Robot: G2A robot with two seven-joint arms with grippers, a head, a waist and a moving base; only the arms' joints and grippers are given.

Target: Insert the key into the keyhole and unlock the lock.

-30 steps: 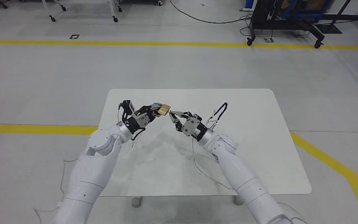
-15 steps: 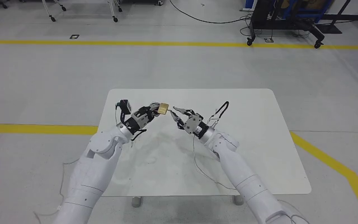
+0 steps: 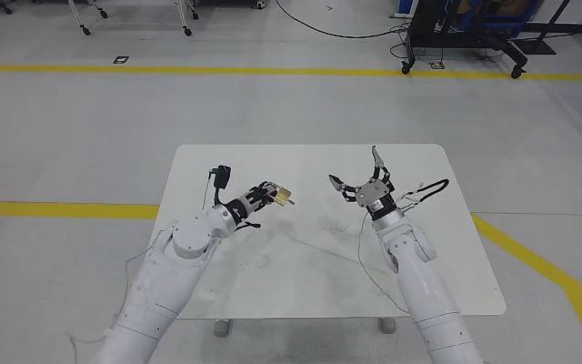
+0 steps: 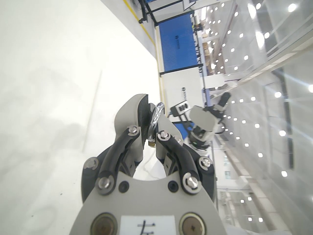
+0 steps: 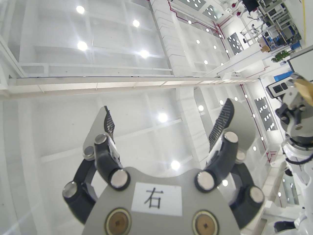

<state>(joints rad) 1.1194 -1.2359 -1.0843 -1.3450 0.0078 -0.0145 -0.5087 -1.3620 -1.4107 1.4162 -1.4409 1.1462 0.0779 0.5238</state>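
Observation:
My left gripper (image 3: 272, 192) is shut on a small brass padlock (image 3: 283, 195), held above the left half of the white table (image 3: 427, 273). In the left wrist view its fingers (image 4: 137, 113) clamp the lock's silver shackle (image 4: 156, 117), and the brass body is mostly hidden behind them. Something small and dark juts from the padlock toward the right arm; I cannot tell whether it is the key. My right gripper (image 3: 356, 170) hangs open with nothing in it, well to the right of the lock. The right wrist view has its open fingers (image 5: 220, 121) pointing up at the ceiling, with the padlock (image 5: 304, 87) off to the side.
A black cable (image 3: 427, 191) loops off the right wrist. A dark wheeled frame (image 3: 464, 36) stands on the floor far behind the table. Yellow floor lines (image 3: 273, 70) run past it.
The right gripper, close to the padlock with fingers together a second ago, has opened and swung away to the right, now pointing upward. The left gripper has shifted the padlock slightly right.

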